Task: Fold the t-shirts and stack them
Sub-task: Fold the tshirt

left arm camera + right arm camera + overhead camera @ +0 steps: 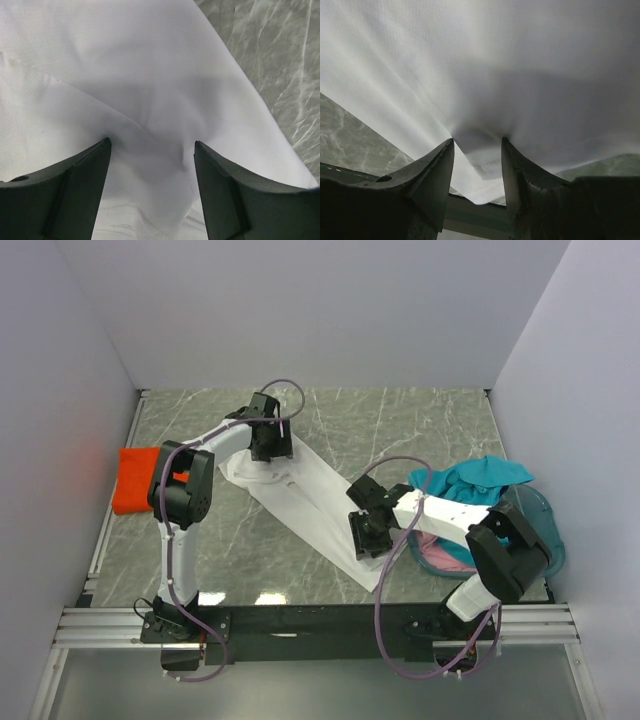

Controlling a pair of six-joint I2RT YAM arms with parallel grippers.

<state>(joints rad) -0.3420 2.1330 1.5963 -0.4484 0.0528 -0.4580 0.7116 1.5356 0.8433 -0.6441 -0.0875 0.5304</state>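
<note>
Over the table (420, 430), left hand (151, 145), right hand (477, 142) each pinching white t-shirt (305, 502), orange t-shirt (133, 480) overhead only

White arms (440, 512), black joints (183, 490), purple cables (377, 612), dark fingers (75, 195).

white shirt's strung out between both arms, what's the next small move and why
The white t-shirt is pulled into a narrow diagonal strip between the left end effector and the right end effector, too bunched to fold, so probably spread it flat first.
</note>
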